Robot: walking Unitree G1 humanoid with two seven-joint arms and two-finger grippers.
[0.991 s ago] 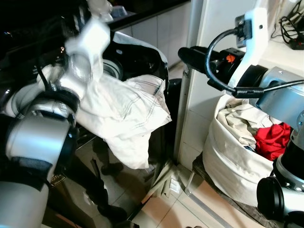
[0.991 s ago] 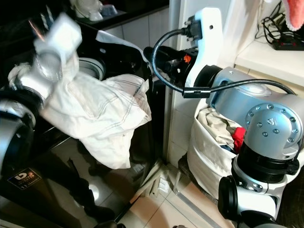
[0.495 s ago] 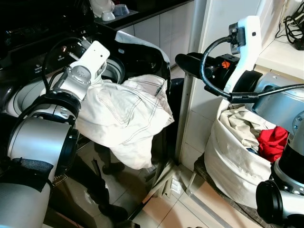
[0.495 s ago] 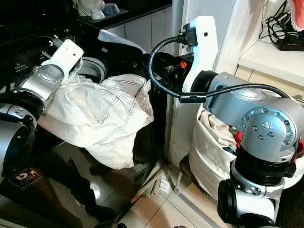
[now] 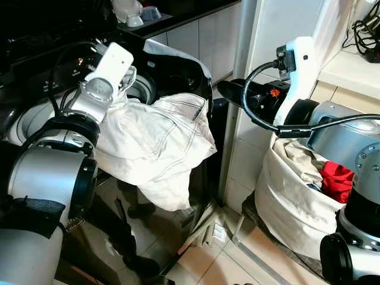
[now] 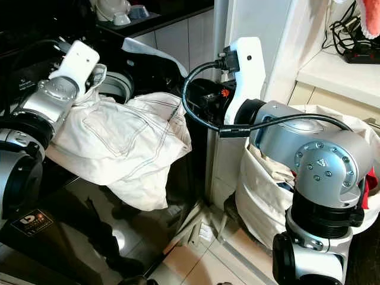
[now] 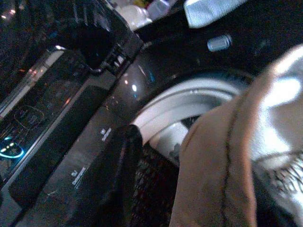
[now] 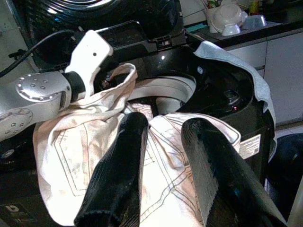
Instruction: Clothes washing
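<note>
Right wrist view shows the right gripper (image 8: pixel 163 137) with fingers spread, unclenched, near cream denim trousers (image 5: pixel 155 142) draped over the black washing machine's (image 8: pixel 222 94) opening; the left gripper's grasp I cannot tell.

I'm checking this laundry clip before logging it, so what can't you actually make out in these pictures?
- Left gripper: eye views, its tips are out of sight behind its white mount, so the jaws' grip is hidden.
- Washer drum: left wrist view, the cloth covers most of the opening; the inside is dark.
- Laundry bag: eye views, the right arm and frame edge cut it off; a red garment shows partly.
</note>
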